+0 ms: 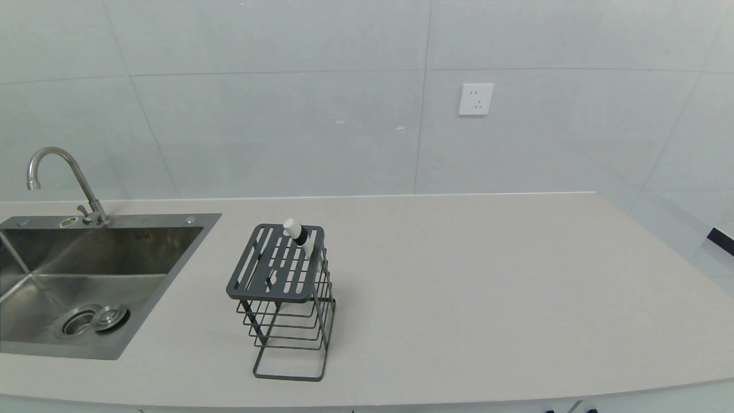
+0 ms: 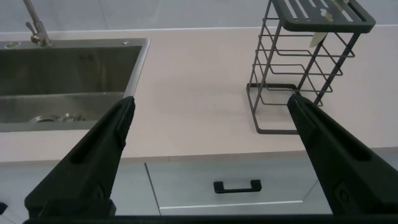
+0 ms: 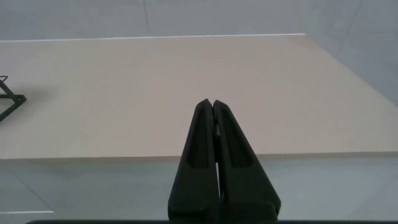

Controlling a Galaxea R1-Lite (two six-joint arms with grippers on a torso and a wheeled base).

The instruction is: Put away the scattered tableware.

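A dark wire rack [image 1: 284, 298] stood on the pale counter [image 1: 487, 287], a little left of centre in the lower half of the head view. A utensil [image 1: 298, 232] with a white and black handle poked up, tilted, through the slotted top at the rack's far right corner. A steel sink [image 1: 114, 246] with its tap [image 1: 57, 172] took up the lower left of that frame, and a white wall socket [image 1: 476, 98] sat upper right of centre. The left gripper [image 2: 210, 102] had its jaws spread wide, before the counter's front edge, with a drawer handle [image 2: 237, 186] seen between them. The right gripper [image 3: 213, 106] had its jaws pressed together, facing bare counter.
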